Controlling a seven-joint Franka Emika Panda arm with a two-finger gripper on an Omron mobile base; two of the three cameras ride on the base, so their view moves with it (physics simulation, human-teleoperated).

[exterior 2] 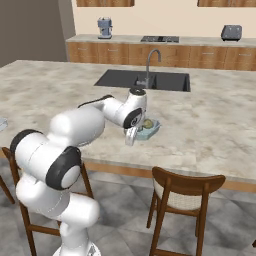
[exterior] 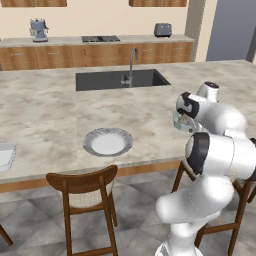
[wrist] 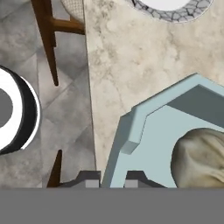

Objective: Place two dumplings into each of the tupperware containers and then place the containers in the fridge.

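Note:
My gripper (wrist: pixel 111 180) is shut on the rim of a pale blue tupperware container (wrist: pixel 144 131), one fingertip on each side of its wall. A tan dumpling (wrist: pixel 199 157) lies inside it. From the right base, the gripper (exterior 2: pixel 131 136) holds this container (exterior 2: pixel 150 131) by its near end over the island's front part, with a dumpling (exterior 2: pixel 148 122) in it. The left base view shows the container (exterior: pixel 180 122) just left of the wrist. A second container (exterior: pixel 5 155) rests at the counter's far left edge. The slate fridge (exterior: pixel 232 30) stands at the back right.
A round white grey-rimmed plate (exterior: pixel 107 142) sits bare near the island's front edge, and its rim (wrist: pixel 175 15) shows in the hand view. The sink (exterior: pixel 120 79) with its faucet is set mid-island. Wooden chairs (exterior: pixel 85 192) stand along the island's front.

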